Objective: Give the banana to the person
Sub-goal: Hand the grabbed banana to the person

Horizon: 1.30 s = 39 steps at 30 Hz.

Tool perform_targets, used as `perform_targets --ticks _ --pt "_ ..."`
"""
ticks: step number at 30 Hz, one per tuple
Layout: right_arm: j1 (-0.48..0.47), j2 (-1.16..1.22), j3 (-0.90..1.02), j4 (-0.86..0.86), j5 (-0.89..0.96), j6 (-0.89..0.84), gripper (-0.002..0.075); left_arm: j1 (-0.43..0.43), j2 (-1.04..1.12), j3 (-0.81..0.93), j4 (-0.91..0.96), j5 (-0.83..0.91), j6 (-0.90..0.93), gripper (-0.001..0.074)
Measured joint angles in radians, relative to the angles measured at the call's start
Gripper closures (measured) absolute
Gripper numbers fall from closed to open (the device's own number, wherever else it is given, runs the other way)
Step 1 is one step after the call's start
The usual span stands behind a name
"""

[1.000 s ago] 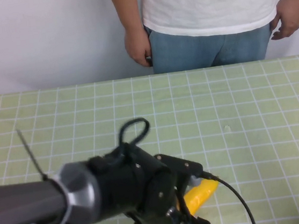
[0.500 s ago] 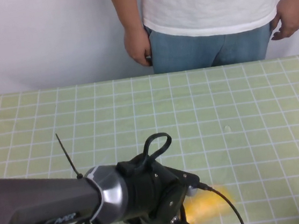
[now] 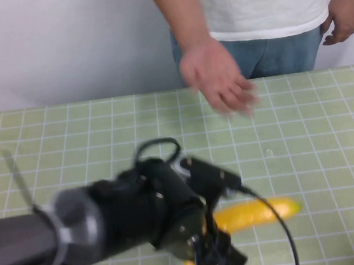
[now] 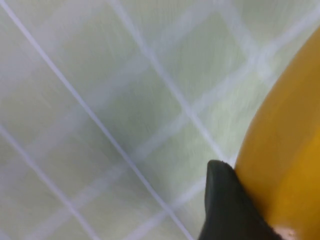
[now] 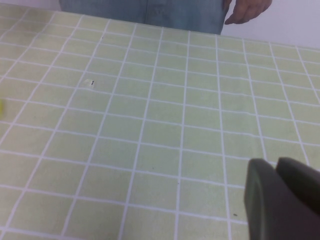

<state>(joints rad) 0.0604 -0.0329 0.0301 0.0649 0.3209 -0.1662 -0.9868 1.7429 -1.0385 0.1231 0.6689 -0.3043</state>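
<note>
Grid-lined green matting point(image 3: 333, 153) covers the table from its near side to the far edge, which runs straight across the high view just below the person point(image 3: 259, 8). That person stands behind the far edge in a white T-shirt and blue jeans, one hand point(image 3: 217, 77) reaching forward over the mat with the palm turned up and the fingers spread, the other hand point(image 3: 343, 17) resting at the hip. Behind is a plain pale wall.

The left gripper point(image 3: 213, 256) sits low in the high view at the near side of the table, its bulky dark wrist and cable loop covering much of the mat's near-left part. It is clamped on the banana point(image 3: 256, 213); the yellow fruit juts out to the right of the wrist, and a small yellow bit shows below it. In the left wrist view a dark fingertip point(image 4: 225, 200) presses against the banana's skin point(image 4: 285, 150) with the grid well below.

Between the banana and the outstretched hand the mat lies open, and so does its right part, beyond the banana's tip.

The right gripper point(image 5: 282, 200) appears only in its own wrist view, as dark fingers over the mat near the right side; they are together.

No writing can be read anywhere.
</note>
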Motion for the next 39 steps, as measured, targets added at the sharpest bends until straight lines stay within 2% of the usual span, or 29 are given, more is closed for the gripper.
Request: perform_targets --ticks 6,10,17,22,31,39 --pt "0.0 0.0 0.0 0.0 0.0 0.0 0.0733 0.0 -0.183 -0.093 0.165 0.044 -0.031 0.0447" --pt "0.0 0.0 0.0 0.0 0.0 0.0 0.0733 0.0 -0.246 -0.226 0.244 0.144 -0.035 0.0447" --pt "0.0 0.0 0.0 0.0 0.0 0.0 0.0733 0.0 -0.185 -0.564 0.337 0.454 0.045 0.0447" --pt "0.0 0.0 0.0 0.0 0.0 0.0 0.0733 0.027 -0.075 -0.728 0.355 0.534 0.121 0.0447" --pt "0.0 0.0 0.0 0.002 0.0 0.0 0.0733 0.114 0.084 -0.752 0.351 0.479 0.145 0.0447" --pt "0.0 0.0 0.0 0.002 0.0 0.0 0.0733 0.123 0.155 -0.752 0.333 0.433 0.139 0.0447"
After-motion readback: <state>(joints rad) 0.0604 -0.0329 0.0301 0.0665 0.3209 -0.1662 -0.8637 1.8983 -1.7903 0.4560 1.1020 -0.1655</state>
